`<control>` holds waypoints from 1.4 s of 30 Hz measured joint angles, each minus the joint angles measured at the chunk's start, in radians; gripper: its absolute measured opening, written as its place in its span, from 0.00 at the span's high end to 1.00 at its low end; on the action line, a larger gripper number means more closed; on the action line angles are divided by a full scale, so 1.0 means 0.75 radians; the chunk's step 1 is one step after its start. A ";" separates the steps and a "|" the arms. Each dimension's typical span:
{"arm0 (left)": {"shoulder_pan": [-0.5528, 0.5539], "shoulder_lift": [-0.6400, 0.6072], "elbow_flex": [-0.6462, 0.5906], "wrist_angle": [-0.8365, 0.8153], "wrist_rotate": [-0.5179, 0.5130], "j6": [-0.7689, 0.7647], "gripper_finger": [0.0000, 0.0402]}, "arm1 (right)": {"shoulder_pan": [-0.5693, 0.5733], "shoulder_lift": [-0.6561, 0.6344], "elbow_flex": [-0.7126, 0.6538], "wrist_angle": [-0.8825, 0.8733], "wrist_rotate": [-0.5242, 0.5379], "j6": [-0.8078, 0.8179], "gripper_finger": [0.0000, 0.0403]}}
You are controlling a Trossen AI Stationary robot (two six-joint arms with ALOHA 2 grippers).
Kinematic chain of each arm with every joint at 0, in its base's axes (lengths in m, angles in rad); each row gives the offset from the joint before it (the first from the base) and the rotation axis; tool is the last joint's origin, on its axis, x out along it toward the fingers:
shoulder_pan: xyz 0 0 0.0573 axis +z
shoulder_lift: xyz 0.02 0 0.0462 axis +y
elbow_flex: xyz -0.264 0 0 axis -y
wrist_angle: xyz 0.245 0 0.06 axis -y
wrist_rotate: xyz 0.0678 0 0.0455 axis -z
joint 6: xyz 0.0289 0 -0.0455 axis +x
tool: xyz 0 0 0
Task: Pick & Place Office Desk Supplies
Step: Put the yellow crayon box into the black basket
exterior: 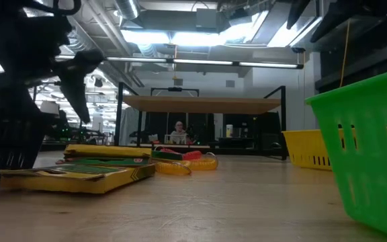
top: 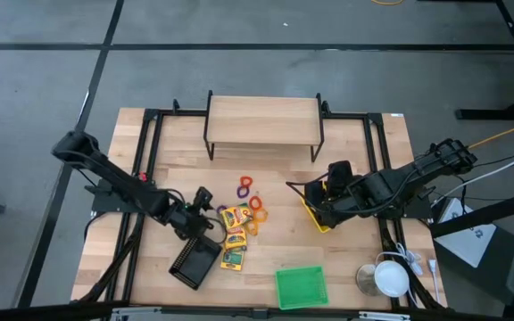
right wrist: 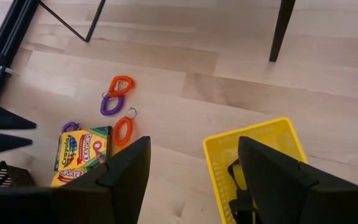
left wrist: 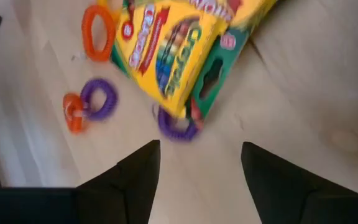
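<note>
Several crayon boxes (top: 233, 234) lie fanned mid-table, toward the front edge, with coiled rings (top: 248, 192) scattered just behind them. We note the left gripper (left wrist: 199, 180) hovering just left of the boxes, fingers apart and empty; the right gripper (right wrist: 191, 177) also stands spread, above the yellow bin (right wrist: 253, 152). We judge the boxes light, stiff, slick; best pinched across a narrow edge.

Yellow crayon boxes (top: 233, 234) lie flat, overlapping, at frame centre; purple, red and orange rings (top: 249, 192) scattered just above them.
</note>
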 joint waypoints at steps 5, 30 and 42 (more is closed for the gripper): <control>0.040 -0.157 0.034 -0.130 0.083 -0.045 0.44 | 0.000 0.001 0.000 -0.002 -0.008 -0.005 0.39; 0.013 -0.022 -0.262 0.398 0.021 0.627 0.49 | -0.005 0.002 0.000 0.009 0.083 0.066 0.39; 0.013 0.125 -0.261 0.745 -0.056 0.825 0.52 | -0.009 0.002 0.000 0.028 0.102 0.065 0.39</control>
